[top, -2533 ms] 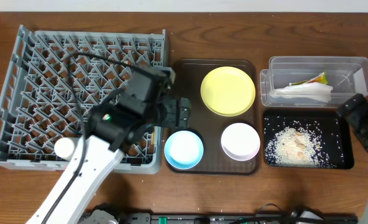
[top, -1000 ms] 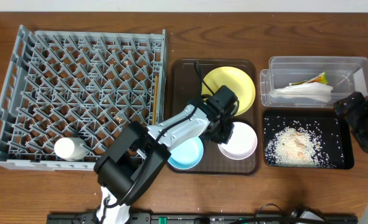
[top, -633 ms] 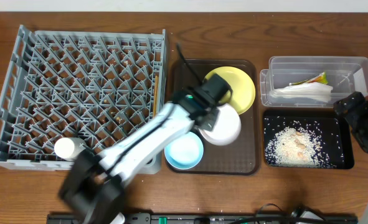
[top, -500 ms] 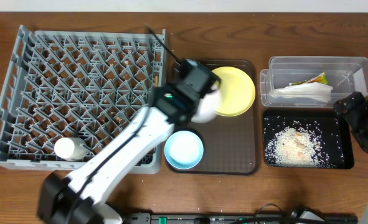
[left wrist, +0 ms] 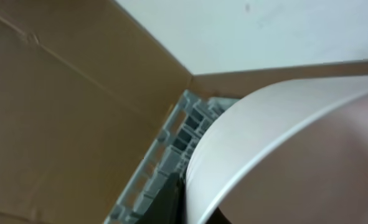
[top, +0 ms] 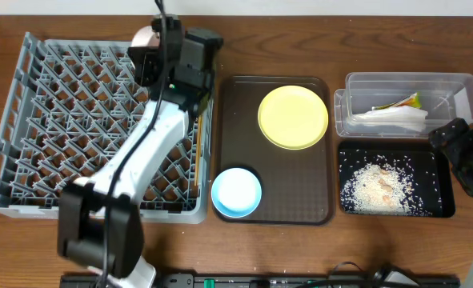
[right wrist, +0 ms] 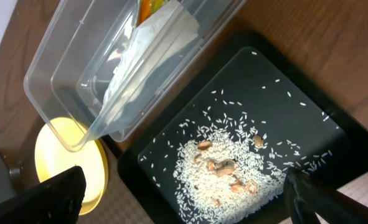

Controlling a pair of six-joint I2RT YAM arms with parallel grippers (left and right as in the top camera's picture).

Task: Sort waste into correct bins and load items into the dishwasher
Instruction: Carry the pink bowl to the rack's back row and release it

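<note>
Blue comes first: the light blue bowl (top: 236, 192) sits nearest, at the 7 o'clock corner of the brown tray (top: 300, 192), untouched. The black tray (top: 436, 200) of rice scraps (top: 376, 186) lies well off at its 3 o'clock. The right pincer (top: 454, 142) hangs released at the black tray's 3 o'clock edge, grasping nothing, so it poses little risk there.

Farther back, the chopsticks (top: 195, 164) lie along the 3 o'clock edge of the grey rack (top: 52, 120), right under the left arm. A low sweep of that arm could knock them loose. The yellow plate (top: 293, 118) rests at the brown tray's 1 o'clock, and the clear tub (top: 364, 84) beyond holds the napkin (top: 392, 120) and wrapper (top: 408, 102).

Farthest, the left pincer (top: 166, 62) is clenched on the white bowl (top: 142, 50), held tilted above the rack's 1 o'clock corner. Trouble seems likeliest here. The bowl hangs close to the far rim, so a release may tip it over the edge onto the tabletop (top: 300, 40), or let it strike the pegs and bounce. The wrist view shows the white bowl (left wrist: 283, 143) and a strip of rack (left wrist: 171, 155). How firm the hold is I cannot tell, and a thin rim grip could slip.
</note>
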